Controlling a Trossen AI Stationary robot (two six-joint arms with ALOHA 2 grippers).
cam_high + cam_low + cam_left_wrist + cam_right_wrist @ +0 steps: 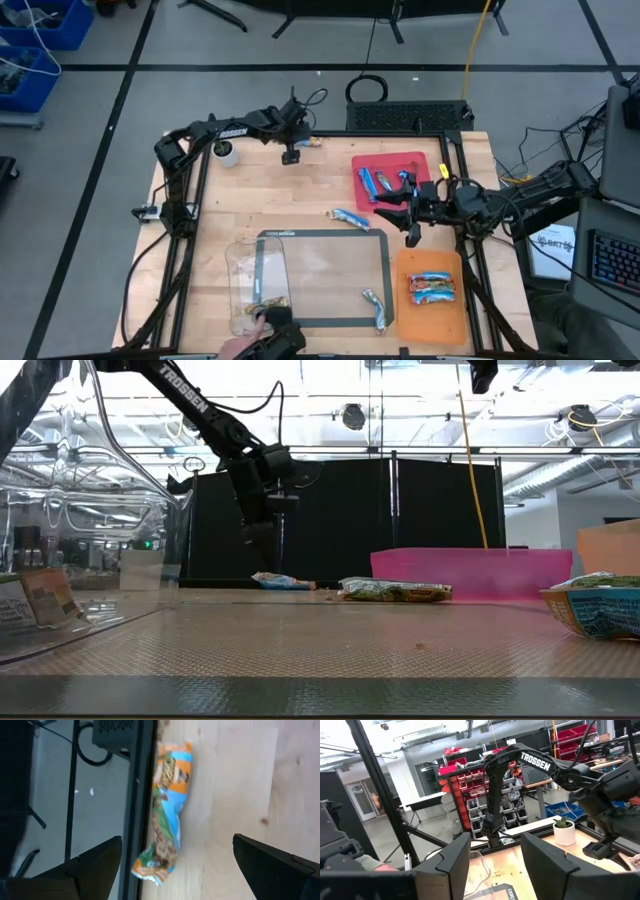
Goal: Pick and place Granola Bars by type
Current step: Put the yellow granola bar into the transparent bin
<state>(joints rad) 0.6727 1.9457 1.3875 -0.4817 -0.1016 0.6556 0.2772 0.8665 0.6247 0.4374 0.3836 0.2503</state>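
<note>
Orange-wrapped granola bar (pixel 167 810) at table edge, left pincer (pixel 175 865) spread above

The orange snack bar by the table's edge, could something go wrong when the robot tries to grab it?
Maybe. The orange granola bar lies right against the black table frame, so a finger of the open left gripper might hit the frame instead of sliding beside the bar. A bump could also nudge the bar off the edge. The wrapper looks crinkled, so it may slip.
</note>
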